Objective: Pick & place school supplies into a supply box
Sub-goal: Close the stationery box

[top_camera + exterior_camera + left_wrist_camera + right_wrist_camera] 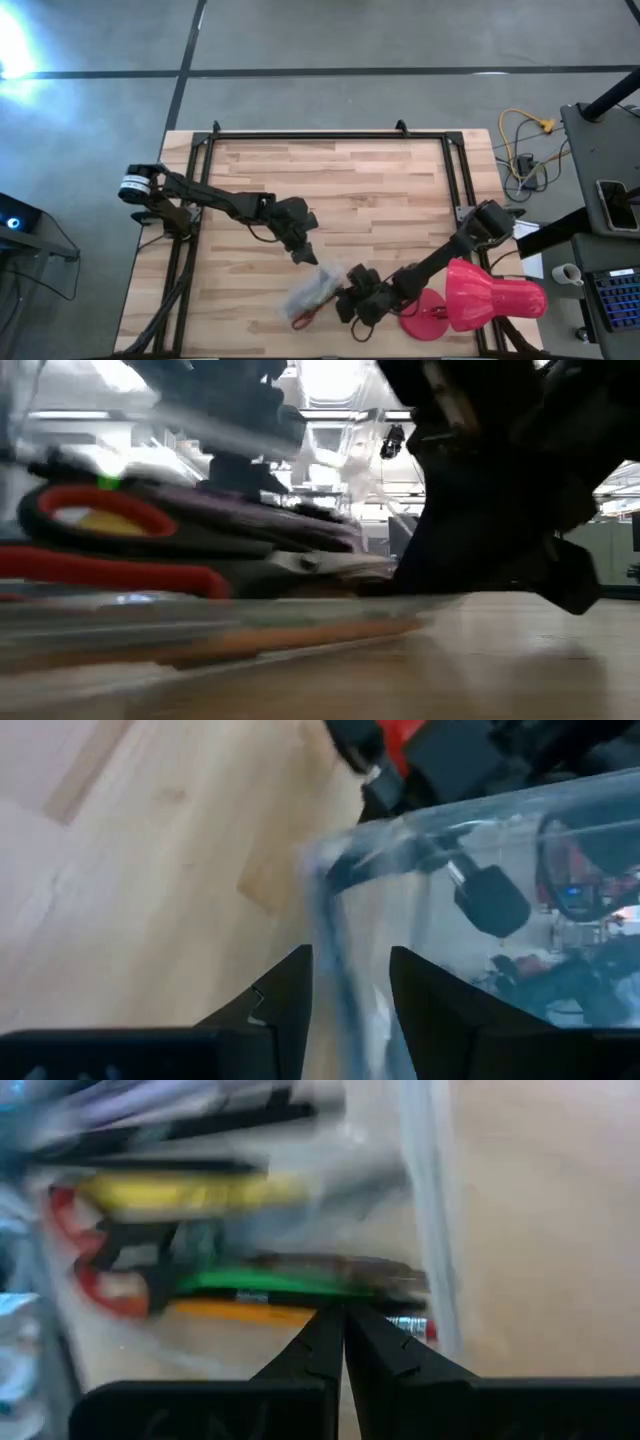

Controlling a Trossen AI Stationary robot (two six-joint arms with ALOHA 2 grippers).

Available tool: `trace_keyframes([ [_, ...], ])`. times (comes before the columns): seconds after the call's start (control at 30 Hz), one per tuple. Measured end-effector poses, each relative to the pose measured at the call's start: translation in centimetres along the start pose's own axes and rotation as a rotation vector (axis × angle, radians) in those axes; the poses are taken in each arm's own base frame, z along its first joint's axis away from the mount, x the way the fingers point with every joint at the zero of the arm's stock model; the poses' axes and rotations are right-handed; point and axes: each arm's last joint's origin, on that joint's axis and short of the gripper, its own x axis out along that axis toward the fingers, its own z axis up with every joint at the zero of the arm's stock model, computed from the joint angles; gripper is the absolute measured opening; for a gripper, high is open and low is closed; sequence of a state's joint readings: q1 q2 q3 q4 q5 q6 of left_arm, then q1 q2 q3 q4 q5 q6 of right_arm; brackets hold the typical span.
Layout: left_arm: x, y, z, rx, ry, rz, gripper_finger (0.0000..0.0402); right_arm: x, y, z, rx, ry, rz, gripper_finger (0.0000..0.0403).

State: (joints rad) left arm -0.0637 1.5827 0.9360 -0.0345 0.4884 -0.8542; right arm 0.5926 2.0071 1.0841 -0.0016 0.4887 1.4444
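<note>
The clear supply box [314, 289] is seen near the table's [380, 200] front edge, with red-handled scissors [105, 1265] and green and yellow pens inside. Its wall is straddled by the parted left gripper [350, 985]. The clenched right gripper [343, 1342] is held just beside the box, grasping nothing, near the pink lamp [490, 295].

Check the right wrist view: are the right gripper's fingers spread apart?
No. The right gripper has its two dark fingers pressed together, tips meeting just in front of the clear box holding pens and scissors.
</note>
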Motion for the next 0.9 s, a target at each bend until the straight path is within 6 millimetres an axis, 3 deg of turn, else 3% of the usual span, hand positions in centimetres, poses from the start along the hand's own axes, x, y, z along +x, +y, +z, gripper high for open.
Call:
trace_keyframes([
  [0.4, 3.1, 1.2, -1.0, -0.015, 0.097, 0.053, 0.0099, -0.2, 1.6, 1.5, -0.059, 0.036, -0.044, 0.0009],
  [0.9, 1.4, 2.2, -1.8, 0.045, 0.195, 0.162, 0.0093, -0.9, 1.8, 2.6, -0.049, 0.027, -0.06, 0.0009],
])
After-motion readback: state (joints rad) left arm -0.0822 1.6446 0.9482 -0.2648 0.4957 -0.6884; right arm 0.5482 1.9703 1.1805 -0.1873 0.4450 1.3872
